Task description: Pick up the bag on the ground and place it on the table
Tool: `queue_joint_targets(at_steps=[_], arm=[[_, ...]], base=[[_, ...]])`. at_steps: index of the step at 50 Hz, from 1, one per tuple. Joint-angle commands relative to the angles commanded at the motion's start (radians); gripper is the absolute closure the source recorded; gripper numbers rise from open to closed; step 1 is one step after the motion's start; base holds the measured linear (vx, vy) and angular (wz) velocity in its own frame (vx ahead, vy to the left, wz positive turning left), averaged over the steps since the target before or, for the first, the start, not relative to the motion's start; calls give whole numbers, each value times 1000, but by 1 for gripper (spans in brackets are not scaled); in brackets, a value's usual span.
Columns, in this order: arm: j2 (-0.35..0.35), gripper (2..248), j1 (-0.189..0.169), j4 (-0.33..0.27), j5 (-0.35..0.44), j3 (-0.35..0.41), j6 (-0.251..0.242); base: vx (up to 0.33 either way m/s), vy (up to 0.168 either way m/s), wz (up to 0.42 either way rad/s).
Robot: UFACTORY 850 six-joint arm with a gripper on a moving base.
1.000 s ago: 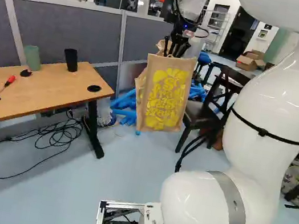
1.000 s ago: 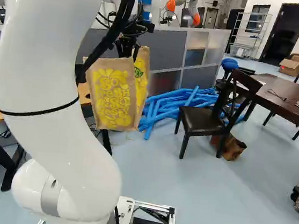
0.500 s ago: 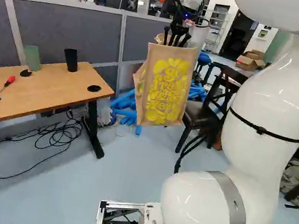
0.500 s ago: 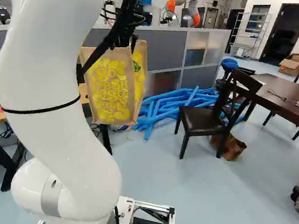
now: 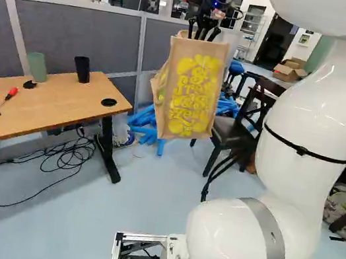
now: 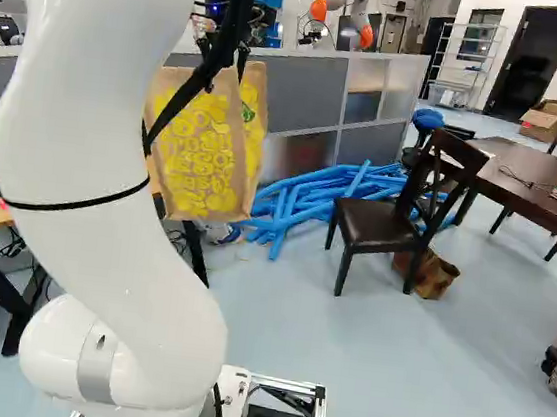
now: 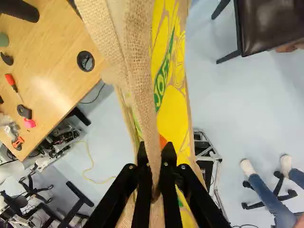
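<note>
High up in the left base view, my gripper (image 5: 204, 32) is at the top of the tan burlap bag (image 5: 193, 99) with yellow print. The bag hangs in the air beside the wooden table (image 5: 51, 96), to the table's right in that view and apart from it. Seen from the wrist, the gripper (image 7: 155, 154) is shut on a fold of the bag's burlap (image 7: 137, 61), one finger on each side. The bag's printed side spreads out beside the fold. Part of the bag is hidden behind my arm in the right base view.
On the table are a green cup (image 5: 37, 67), a black cup (image 5: 82, 69), a screwdriver (image 5: 10, 95) and a pink item. A dark chair (image 6: 377, 225), blue tubes (image 6: 310, 197) and a partition stand beyond. Cables lie under the table. Another robot (image 6: 347, 5) is behind the partition.
My gripper and the bag in it have risen and shifted slightly to the left in the left base view. The bag has swung a little. The base has stayed put.
</note>
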Motion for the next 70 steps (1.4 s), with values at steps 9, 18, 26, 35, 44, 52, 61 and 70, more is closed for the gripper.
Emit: queue_joint_targets(at_steps=[9,18,26,35,44,52,61,70], arm=[[-4,227,12,0,-23,-36,0],[-8,227,23,0,-46,-70,0],[-9,227,33,0,-65,-99,0],[-9,227,40,0,-76,-130,0],[-13,227,42,0,-78,-149,0],[-15,227,43,0,-78,-153,0],[-15,227,43,0,-78,-153,0],[-15,227,43,0,-78,-153,0]], base=[[0,0,0],[0,0,0],[0,0,0],[0,0,0],[0,0,0],[0,0,0],[0,0,0],[0,0,0]])
